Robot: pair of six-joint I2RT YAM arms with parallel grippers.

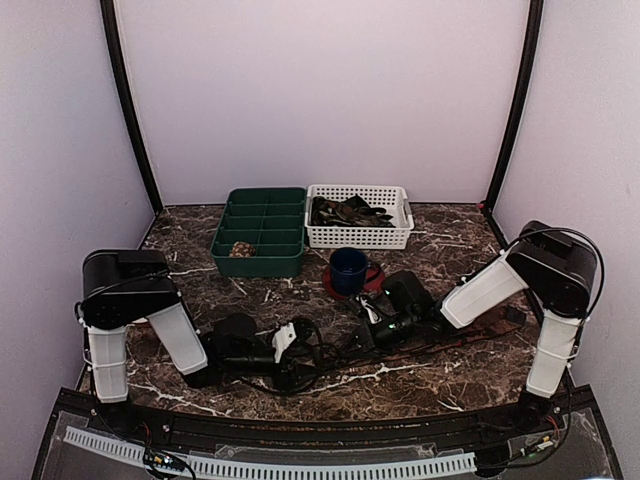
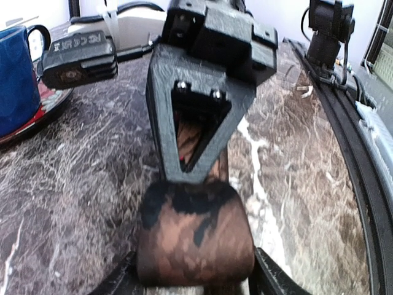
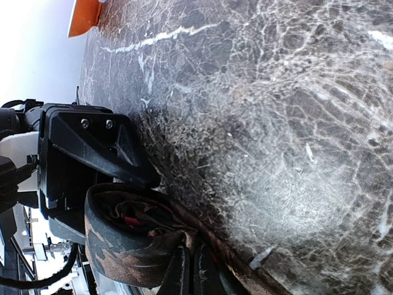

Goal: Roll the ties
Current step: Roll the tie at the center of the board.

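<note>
- You're partway through the second roll: one finished roll [image 1: 241,249] is sitting in the near-left slot of the tray [image 1: 262,265], the other slots showing nothing.
- You're working one tie [image 1: 460,337] right now, near-centre on the table [image 1: 200,235]. Its left end is curling into a coil [image 2: 195,230], while the tail is lying flat out to the right.
- Your left gripper [image 1: 292,350] is closing on that coil between its fingers.
- Your right gripper [image 3: 190,270] is pinching shut on the flat strip just right of the coil.
- More ties [image 1: 345,212] are waiting in the far basket [image 1: 360,238], so I'm guessing you're nowhere near finished.
- Counting: one roll done, one tie rolling, a basket pile I can't count, one tray, one basket, one mug [image 1: 348,268] on one saucer [image 1: 330,286].
</note>
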